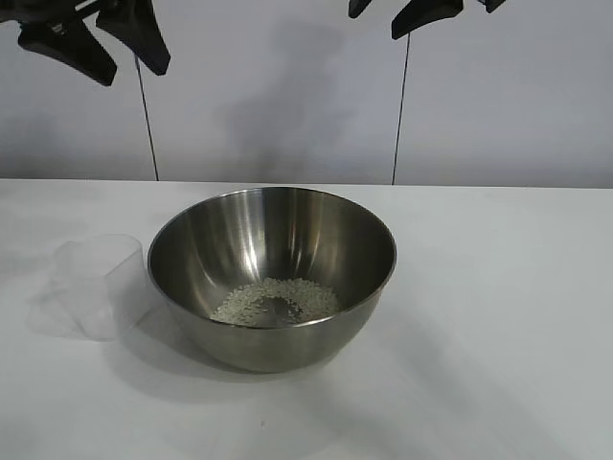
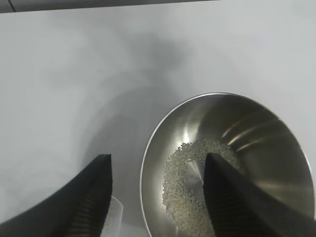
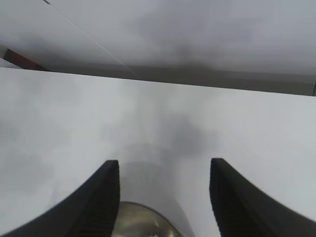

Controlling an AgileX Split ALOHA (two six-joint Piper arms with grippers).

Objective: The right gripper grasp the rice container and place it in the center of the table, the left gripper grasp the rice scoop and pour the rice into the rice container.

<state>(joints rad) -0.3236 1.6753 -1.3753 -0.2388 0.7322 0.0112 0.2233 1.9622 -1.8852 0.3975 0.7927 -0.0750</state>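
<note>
The left pincer [image 1: 96,43] hangs high at far left, released and empty. Below it, the rice scoop [image 1: 96,283] rests on the bench [image 1: 498,316], touching the rice container's [image 1: 273,278] left side. The rice [image 1: 276,300] lies inside the container, mid-bench. The right pincer [image 1: 426,11] is held released above. The pour appears done; a straight lift is best kept, clear of the rim. Open room lies at right.

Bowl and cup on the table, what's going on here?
Nothing is held right now. The bowl sits mid-table with rice in its bottom. The clear cup rests on the table beside it, apparently empty. Both hands hang open above: left hand, right hand. The pour looks done.
</note>
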